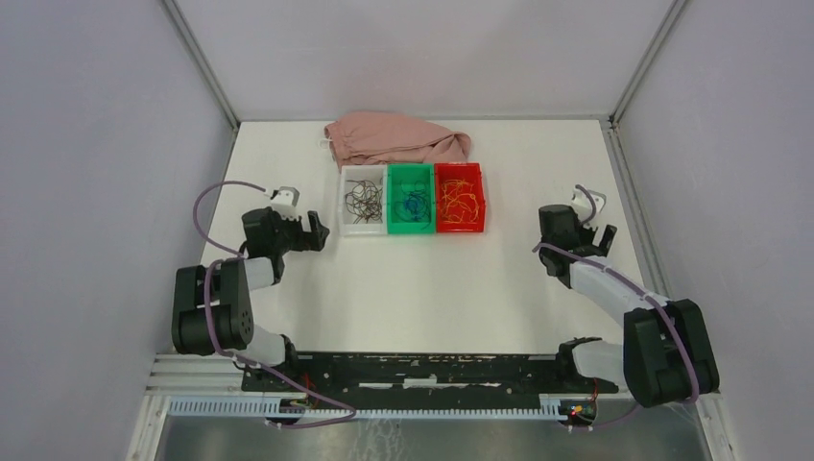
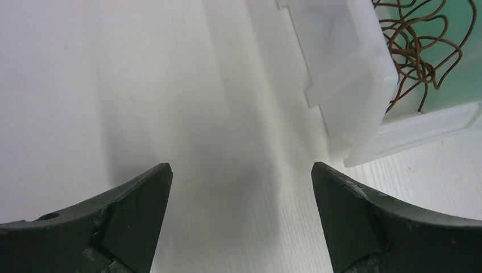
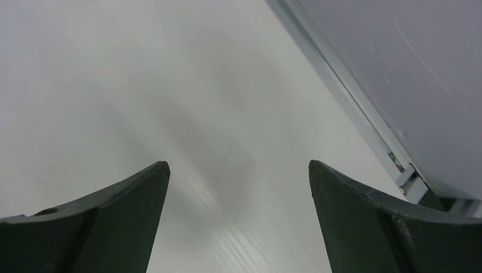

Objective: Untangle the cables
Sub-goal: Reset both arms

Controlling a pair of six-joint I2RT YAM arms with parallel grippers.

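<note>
Cables [image 1: 415, 202] lying sorted by colour in three bins [image 1: 411, 230], task looking finished; left gripper [image 2: 240, 169] and right gripper [image 3: 239, 166] hanging wide, empty.

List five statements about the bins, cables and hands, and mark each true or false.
1. The white bin holds the dark brown cables. True.
2. The blue cables lie in the red bin. False: they lie in the green bin; the red bin holds the yellow-orange cables.
3. The left hand grips a cable. False: it is open and empty, beside the white bin.
4. The pink cloth lies behind the bins. True.
5. The right hand is shut. False: it is open and holds nothing.
</note>
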